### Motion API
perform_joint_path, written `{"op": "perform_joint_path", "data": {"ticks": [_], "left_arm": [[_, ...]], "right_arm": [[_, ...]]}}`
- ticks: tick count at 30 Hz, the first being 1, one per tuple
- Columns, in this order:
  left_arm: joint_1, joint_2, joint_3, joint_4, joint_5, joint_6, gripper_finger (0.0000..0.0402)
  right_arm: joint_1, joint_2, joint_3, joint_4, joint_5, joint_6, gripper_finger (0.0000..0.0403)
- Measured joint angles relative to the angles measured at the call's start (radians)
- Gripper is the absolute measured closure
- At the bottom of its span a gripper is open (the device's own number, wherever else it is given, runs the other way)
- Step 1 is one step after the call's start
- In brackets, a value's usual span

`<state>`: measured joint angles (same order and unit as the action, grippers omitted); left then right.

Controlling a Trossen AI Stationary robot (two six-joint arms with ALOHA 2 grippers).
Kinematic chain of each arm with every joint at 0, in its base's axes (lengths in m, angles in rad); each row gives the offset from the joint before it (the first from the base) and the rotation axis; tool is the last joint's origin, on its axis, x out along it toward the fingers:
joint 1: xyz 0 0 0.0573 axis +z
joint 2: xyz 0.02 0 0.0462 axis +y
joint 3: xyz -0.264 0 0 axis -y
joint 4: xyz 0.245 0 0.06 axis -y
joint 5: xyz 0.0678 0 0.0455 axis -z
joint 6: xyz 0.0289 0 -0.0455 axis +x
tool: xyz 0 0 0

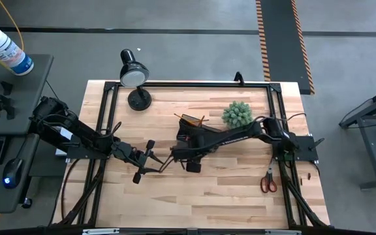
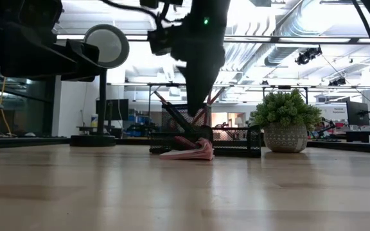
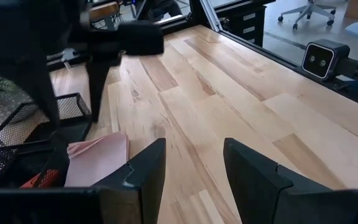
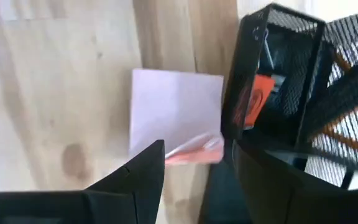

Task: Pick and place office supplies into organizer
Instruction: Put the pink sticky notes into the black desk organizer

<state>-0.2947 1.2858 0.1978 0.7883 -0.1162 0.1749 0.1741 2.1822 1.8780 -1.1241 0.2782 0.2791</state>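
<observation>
Where grained wood shows, right tool point(image 4: 194, 158) open, empty, over square pink pad point(image 4: 174, 112) beside black mesh organizer point(image 4: 291, 74)

You had the pink sticky-note pad point(image 4: 174, 115) lying flat on the table against the near side of the black mesh organizer point(image 4: 291, 74), one corner curled up; orange pencils point(image 1: 192, 120) leaned in its taller section; red-handled scissors point(image 1: 268, 181) lay far right.
</observation>
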Motion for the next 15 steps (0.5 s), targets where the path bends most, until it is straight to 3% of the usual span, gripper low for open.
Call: {"op": "perform_joint_path", "data": {"ticks": [5,15], "left_arm": [[0.000,0.000,0.000,-0.006,0.000,0.000,0.0252],[0.000,0.000,0.000,-0.007,0.000,-0.001,0.0252]], "right_arm": [[0.042,0.000,0.069,-0.125,-0.017,0.138,0.0228],[0.107,0.000,0.050,-0.342,0.097,0.462,0.0240]]}}
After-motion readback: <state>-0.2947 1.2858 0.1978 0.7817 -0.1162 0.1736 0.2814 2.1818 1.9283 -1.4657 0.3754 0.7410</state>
